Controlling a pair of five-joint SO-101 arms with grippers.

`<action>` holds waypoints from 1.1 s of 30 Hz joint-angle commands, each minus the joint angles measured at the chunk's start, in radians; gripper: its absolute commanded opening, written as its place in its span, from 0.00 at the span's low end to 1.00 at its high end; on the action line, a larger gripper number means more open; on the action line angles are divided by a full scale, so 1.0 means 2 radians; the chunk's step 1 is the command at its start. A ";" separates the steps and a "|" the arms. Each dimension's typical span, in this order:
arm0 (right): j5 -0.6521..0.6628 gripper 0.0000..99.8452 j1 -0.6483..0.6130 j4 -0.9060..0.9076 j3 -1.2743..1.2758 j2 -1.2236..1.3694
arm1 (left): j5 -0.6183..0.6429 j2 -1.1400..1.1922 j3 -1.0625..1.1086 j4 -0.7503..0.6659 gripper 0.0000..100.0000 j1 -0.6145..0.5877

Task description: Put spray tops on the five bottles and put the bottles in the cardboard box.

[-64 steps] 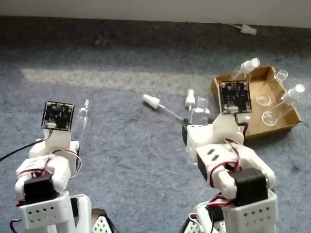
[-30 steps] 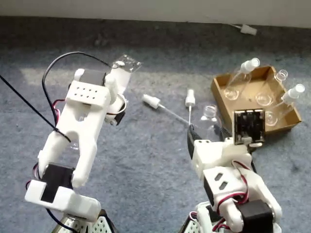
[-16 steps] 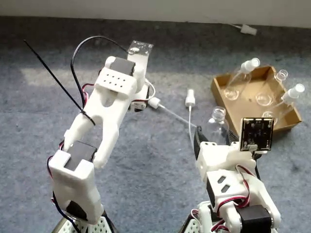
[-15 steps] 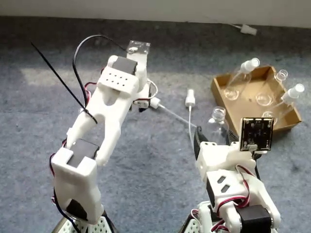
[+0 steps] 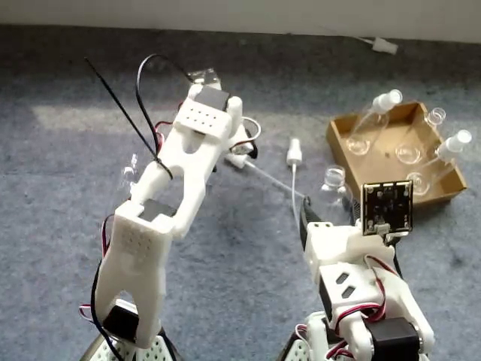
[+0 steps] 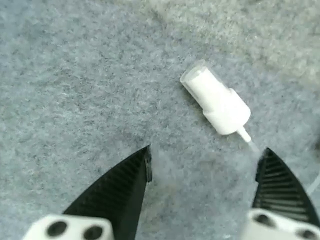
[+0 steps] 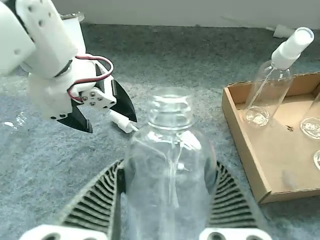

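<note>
**Loose spray top sits off-centre under the open left pincer**

The left pincer [image 6: 206, 152] hangs wide open, fingers pointing down at the desk [image 6: 75, 75], with nothing between them. The spray top [image 6: 217, 102] lies on its side just beyond the fingertips, nearer one finger than the other. If the pincer drops and closes from here, one finger would likely meet the top first and roll or push it across the grey covering rather than trap it. The thin dip tube [image 5: 267, 177] trails from the top toward the right arm. A lift could drag or bend it, and a bent tube would be hard to thread into a narrow neck. Because the top lies flat, it would also need turning upright before it can go on.

The right pincer [image 7: 167, 172] is closed around a clear, uncapped bottle [image 7: 170, 150], held upright with its neck free. The smooth wall may slip or tilt if the top is pressed on off-axis.

In the high view the left arm is stretched well forward and angled toward the middle of the desk. The right arm is folded close to its base, with the bottle just beside the cardboard box [image 7: 280, 145]. A capped bottle [image 7: 270, 85] stands in the box, and a second spray top [image 5: 294, 154] lies between the two pincers.
</note>
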 commanded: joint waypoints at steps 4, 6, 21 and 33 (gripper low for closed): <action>0.009 0.09 0.006 -0.009 0.003 -0.003 | 0.073 0.071 -0.131 -0.005 0.30 0.007; 0.009 0.09 0.006 -0.013 0.012 -0.003 | 0.074 0.098 -0.157 -0.005 0.30 0.007; 0.010 0.09 0.004 -0.013 0.013 -0.003 | 0.074 0.181 -0.242 0.008 0.12 0.006; 0.008 0.09 0.003 -0.014 0.013 -0.003 | 0.031 0.177 -0.279 0.071 0.01 -0.012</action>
